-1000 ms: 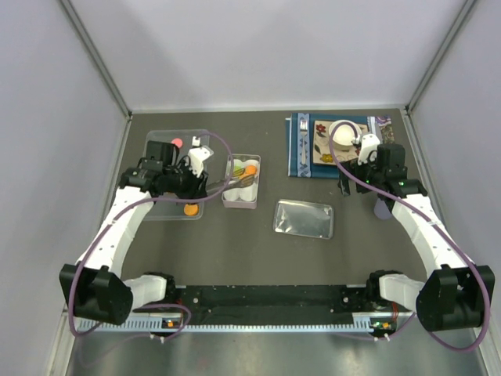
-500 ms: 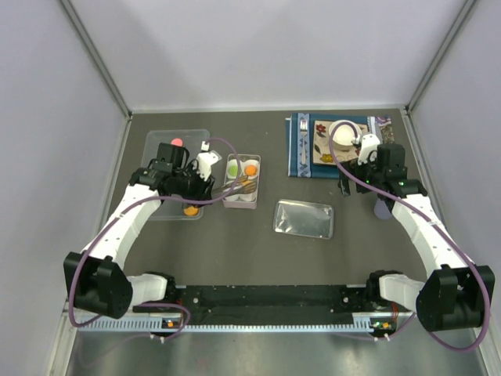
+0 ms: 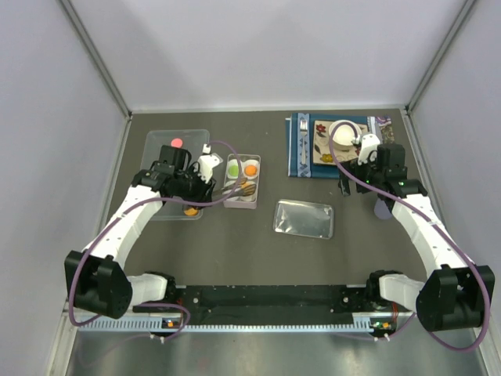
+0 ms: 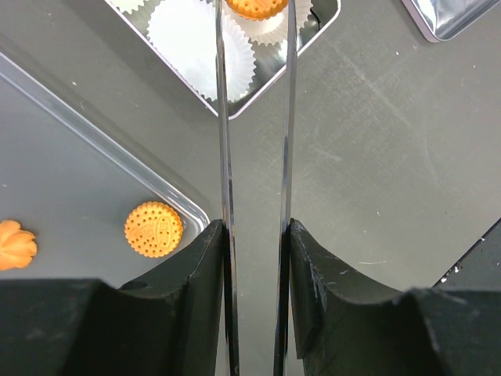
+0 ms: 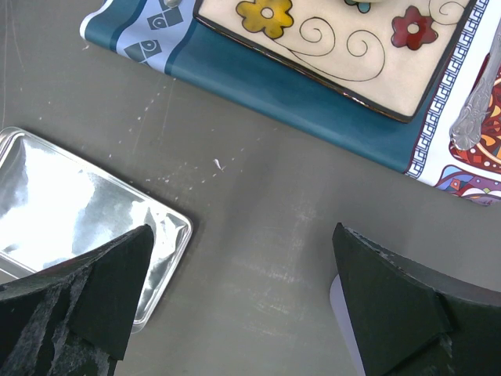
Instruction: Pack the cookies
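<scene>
Risk I see: left gripper (image 4: 254, 231), clamped on thin metal tongs (image 4: 221, 117) straddling a round orange cookie (image 4: 254, 6) in the silver box (image 4: 309, 39), could drag it out on withdrawal.

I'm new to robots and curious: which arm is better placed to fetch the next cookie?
Left. The left gripper holds tongs right beside the clear tray with orange cookies; the right gripper, open, hangs by the placemat.

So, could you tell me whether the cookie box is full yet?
Not full: the box holds some cookies, but one paper cup is plainly empty.
</scene>
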Robot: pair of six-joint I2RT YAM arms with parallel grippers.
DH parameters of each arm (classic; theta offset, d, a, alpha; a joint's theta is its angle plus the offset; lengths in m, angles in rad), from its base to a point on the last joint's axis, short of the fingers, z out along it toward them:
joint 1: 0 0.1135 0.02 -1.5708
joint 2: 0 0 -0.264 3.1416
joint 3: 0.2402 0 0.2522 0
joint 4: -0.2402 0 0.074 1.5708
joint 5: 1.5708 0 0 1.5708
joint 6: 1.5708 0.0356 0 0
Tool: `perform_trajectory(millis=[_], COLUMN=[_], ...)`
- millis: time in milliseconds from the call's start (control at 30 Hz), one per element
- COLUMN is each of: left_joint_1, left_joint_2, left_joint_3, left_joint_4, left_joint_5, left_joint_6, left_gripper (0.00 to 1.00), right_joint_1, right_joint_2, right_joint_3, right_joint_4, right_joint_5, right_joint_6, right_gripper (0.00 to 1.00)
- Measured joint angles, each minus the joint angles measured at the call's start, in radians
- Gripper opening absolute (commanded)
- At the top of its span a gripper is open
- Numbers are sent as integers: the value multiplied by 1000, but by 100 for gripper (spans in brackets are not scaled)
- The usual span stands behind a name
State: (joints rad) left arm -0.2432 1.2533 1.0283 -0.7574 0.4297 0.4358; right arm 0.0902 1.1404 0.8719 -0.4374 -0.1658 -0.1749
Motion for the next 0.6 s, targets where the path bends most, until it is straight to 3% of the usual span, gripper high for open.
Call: perform_trajectory(millis=[600], left_joint_1=[-14], left_joint_2=[18], left_joint_3=[-9], left_joint_4=[4], left_joint_5=[-8], left_joint_6=[0], left_gripper=[31], right_joint_1=[0], right_joint_2=[0], right_joint_3=[0], right_joint_4=[0], right_joint_5=[0], right_joint_6=[0], right_gripper=[99])
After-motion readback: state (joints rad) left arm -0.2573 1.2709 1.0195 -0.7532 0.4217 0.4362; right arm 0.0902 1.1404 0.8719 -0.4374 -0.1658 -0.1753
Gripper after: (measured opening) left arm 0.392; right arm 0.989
